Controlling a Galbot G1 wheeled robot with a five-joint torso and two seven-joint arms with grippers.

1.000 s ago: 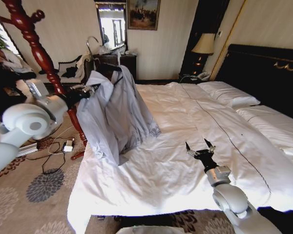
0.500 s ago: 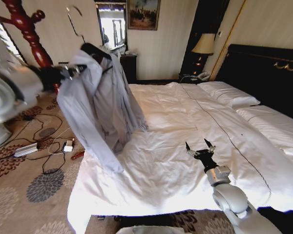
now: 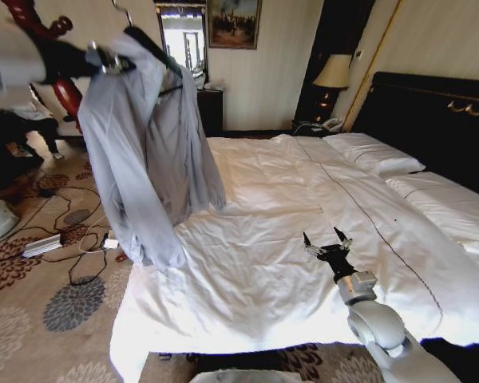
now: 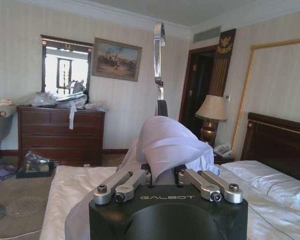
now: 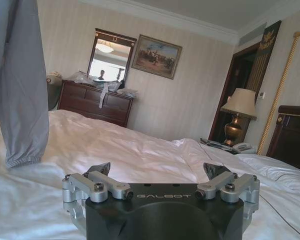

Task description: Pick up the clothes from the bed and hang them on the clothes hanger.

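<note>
The light grey-blue clothes (image 3: pixel 144 144) hang on the black clothes hanger (image 3: pixel 148 41), whose wire hook (image 3: pixel 124 12) sticks up at the top left of the head view. My left gripper (image 3: pixel 112 62) holds them high, left of the bed (image 3: pixel 287 263). In the left wrist view that gripper (image 4: pixel 162 175) is shut on the fabric-covered hanger shoulder (image 4: pixel 165 142), with the hook (image 4: pixel 160 50) above it. A sleeve (image 5: pixel 20 85) dangles low over the bed's left edge. My right gripper (image 3: pixel 326 243) rests open over the duvet midway along the bed, seen also in the right wrist view (image 5: pixel 160 172).
The red-brown wooden coat stand (image 3: pixel 40 36) rises just behind the held clothes. Cables and a power strip (image 3: pixel 44 243) lie on the patterned carpet left of the bed. A dark dresser (image 4: pixel 60 135) stands at the far wall, and a lamp (image 3: pixel 333 73) beside the black headboard (image 3: pixel 439 120).
My left arm has lifted the clothes on the hanger up, off the duvet. The right arm has stayed still.
</note>
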